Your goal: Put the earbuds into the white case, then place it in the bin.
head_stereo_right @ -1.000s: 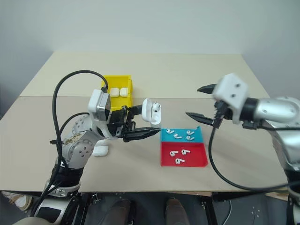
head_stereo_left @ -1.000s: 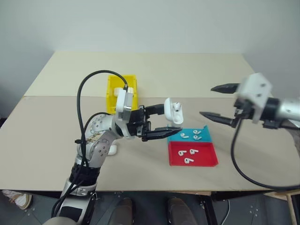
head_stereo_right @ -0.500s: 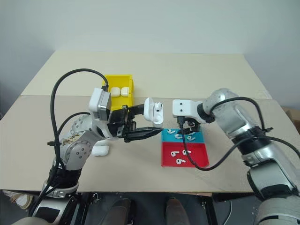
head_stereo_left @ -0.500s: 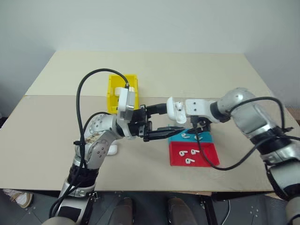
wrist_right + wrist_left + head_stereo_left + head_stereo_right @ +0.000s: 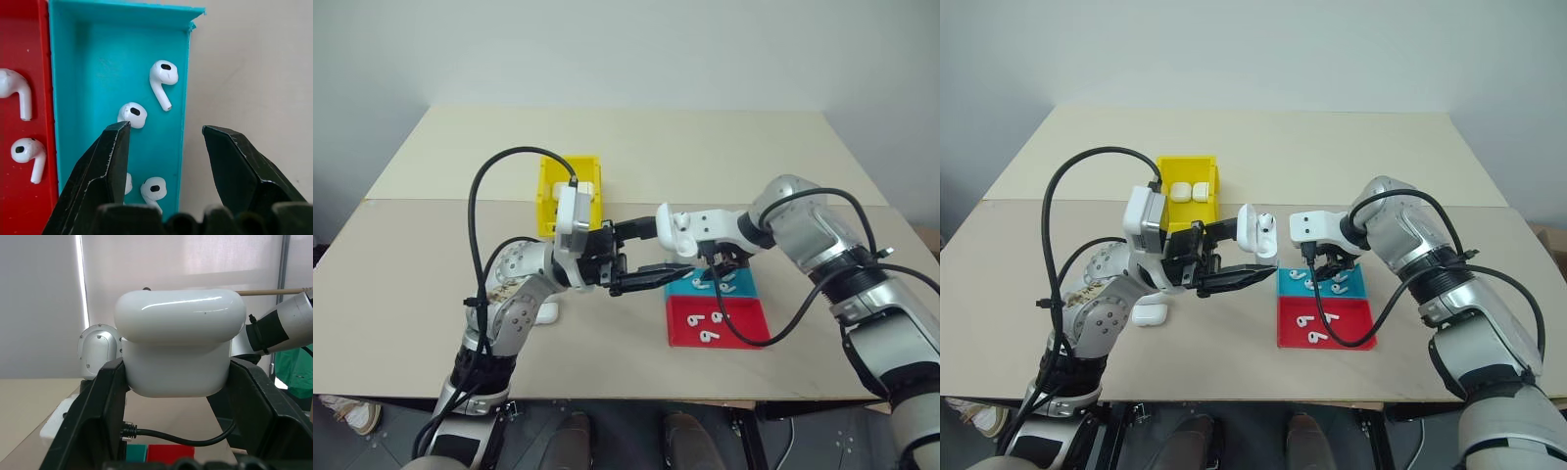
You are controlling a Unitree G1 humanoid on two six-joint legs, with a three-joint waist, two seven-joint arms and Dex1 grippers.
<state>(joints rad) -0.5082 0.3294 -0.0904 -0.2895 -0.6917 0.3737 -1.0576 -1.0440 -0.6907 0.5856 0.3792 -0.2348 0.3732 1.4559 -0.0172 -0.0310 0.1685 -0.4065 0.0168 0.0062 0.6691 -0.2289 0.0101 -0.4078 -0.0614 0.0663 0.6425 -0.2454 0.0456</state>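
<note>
Your left gripper is clamped on the white case, holding it up above the table, lid flipped open, with one earbud seated in it as far as the head views show. In the left wrist view the case sits squarely between the two black fingers, touching both.

Your right gripper hangs over the blue tray, pointing steeply down, jaws apart and empty. One finger is over the tray floor just beside an earbud; the other is out past the tray wall, over bare table. A second earbud lies further along the same tray, two more sit near the fingers' base. Can't tell whether the fingertip touches any of them.

The red tray touches the blue one on the side nearer the robot and carries three earbuds.

The yellow bin stands well behind the left arm, with white cases inside. Another white case lies on the table by the left elbow.
</note>
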